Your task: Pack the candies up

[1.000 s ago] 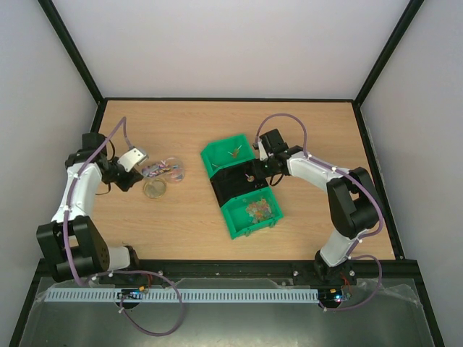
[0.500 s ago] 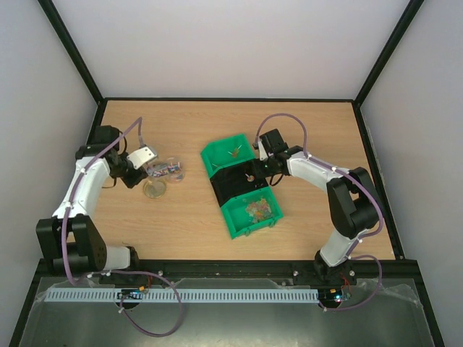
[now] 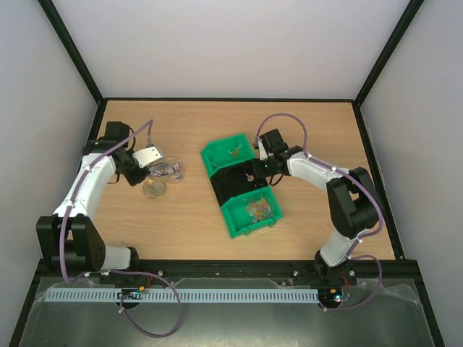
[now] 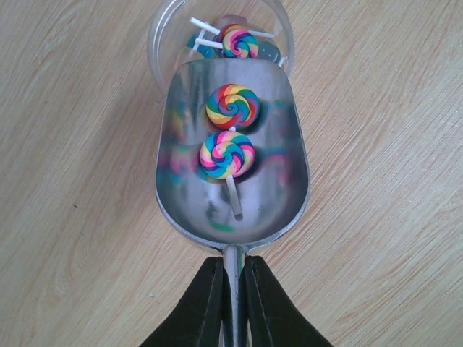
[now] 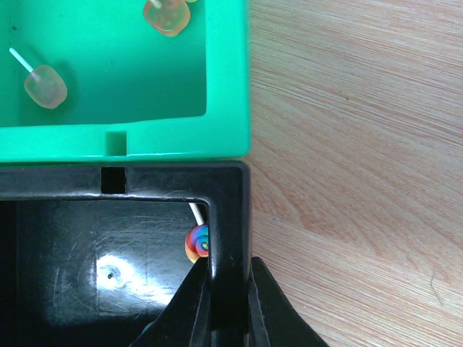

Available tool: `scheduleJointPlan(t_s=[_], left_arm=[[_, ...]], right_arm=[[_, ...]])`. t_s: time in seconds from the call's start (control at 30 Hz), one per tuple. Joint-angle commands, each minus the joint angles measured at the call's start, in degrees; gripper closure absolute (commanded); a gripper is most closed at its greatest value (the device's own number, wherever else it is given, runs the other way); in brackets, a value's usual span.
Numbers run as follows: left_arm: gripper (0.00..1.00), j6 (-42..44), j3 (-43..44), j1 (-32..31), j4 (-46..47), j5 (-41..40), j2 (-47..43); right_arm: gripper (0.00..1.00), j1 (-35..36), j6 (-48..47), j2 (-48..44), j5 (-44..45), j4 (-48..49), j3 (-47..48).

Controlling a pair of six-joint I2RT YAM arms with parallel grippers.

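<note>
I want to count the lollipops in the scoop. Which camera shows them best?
The left wrist view: two lollipops lie plainly in the scoop. From the top they are too small to count; the right wrist view misses them.

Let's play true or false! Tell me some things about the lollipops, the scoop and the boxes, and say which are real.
1. The shiny metal scoop holds two rainbow swirl lollipops. True.
2. The left gripper is open and empty. False: it is shut on the scoop's handle.
3. The right gripper pinches a wall of the black plastic bin. True.
4. The black plastic bin has nothing inside. False: one rainbow swirl lollipop lies in its corner.
5. The green plastic bin holds pale orange candies on sticks. True.
</note>
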Motion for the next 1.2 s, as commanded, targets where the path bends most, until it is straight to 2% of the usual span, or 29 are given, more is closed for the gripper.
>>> scheduleJointPlan(t_s=[0.0, 0.23, 0.6, 1.07, 1.1, 1.17], left_arm=[[0.98, 1.44, 1.65, -3.01, -2.63, -5.81, -0.63], [0.98, -0.14, 3.6, -5.86, -3.36, -9.91, 0.95], [0.98, 1.52, 5.89, -6.36, -4.66, -11.46, 0.56], [0.98, -2.67, 7.89, -4.04, -2.39, -3.0, -4.98], [0.98, -3.57, 8.24, -4.22, -2.34, -2.93, -5.05], [0.98, -4.25, 9.46, -4.33, -3.96, -1.36, -4.81]], right_arm=[[0.99, -0.48, 0.95, -0.67, 0.93, 1.94, -0.2], [0.99, -0.48, 1.16, -0.43, 0.83, 1.99, 0.1], [0.99, -0.57, 1.42, -0.34, 1.33, 2.69, 0.43], [0.99, -0.66, 3.08, 7.25, 1.4, 6.99, 8.97], [0.98, -0.66, 3.59, 7.9, 1.01, 6.57, 9.81], [0.86, -0.74, 4.37, 8.46, 0.26, 5.49, 11.08]])
